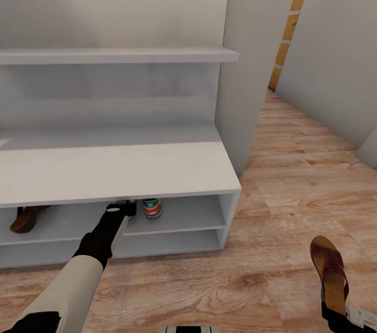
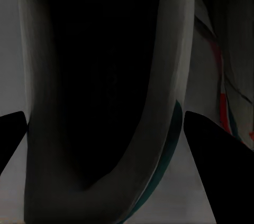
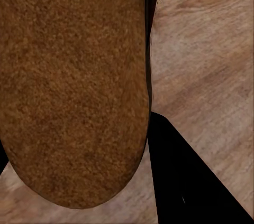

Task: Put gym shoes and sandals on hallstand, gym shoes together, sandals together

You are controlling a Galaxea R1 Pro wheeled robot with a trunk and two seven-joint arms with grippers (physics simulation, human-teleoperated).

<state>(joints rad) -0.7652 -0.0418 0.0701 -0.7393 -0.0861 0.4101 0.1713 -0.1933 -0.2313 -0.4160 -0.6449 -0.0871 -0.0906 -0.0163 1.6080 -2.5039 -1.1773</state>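
Crowding shelf (image 1: 173, 218): sneaker (image 1: 152, 208), sandal (image 1: 26, 218).

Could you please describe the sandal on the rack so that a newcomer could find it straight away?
Start at the grey shoe rack and look under its bench top, on the upper open shelf. At the far left end lies a brown sandal, unlike the striped gym shoe further right.

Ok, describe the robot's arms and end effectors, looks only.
The left arm has a cream forearm shell, then a black wrist running to a black and white left end effector. The right end effector is black with a white plate. In the wrist views, the fingers are plain black wedges.
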